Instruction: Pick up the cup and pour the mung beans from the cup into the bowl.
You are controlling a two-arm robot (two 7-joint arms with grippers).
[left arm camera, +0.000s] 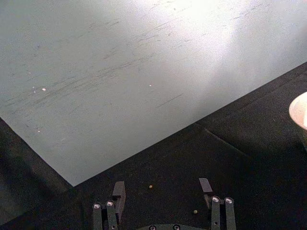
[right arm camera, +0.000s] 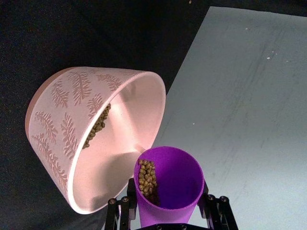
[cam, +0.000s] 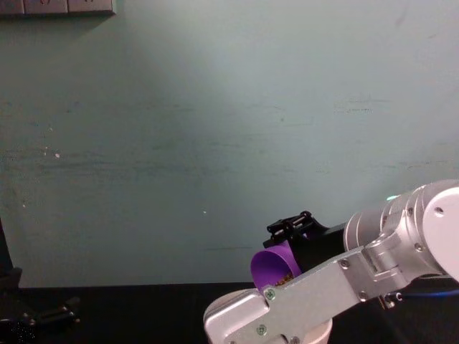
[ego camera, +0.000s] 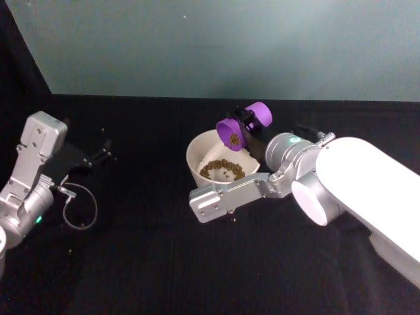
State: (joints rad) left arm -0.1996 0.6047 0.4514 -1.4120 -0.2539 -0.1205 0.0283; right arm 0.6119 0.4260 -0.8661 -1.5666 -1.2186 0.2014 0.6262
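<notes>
Cup (ego camera: 261,114) lies tipped sideways over the bowl's (ego camera: 193,155) far-right rim, mouth facing near-left, waist hidden by the right gripper (ego camera: 244,120) clamped round it. Mung beans (ego camera: 233,138) sit at its lip. Left gripper (left arm camera: 162,189) idles left, fingers (left arm camera: 119,190) apart.

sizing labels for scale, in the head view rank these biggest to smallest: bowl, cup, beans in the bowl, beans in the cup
1. bowl
2. cup, only narrowly; it is tilted above the bowl, nearer the camera
3. beans in the bowl
4. beans in the cup
</notes>
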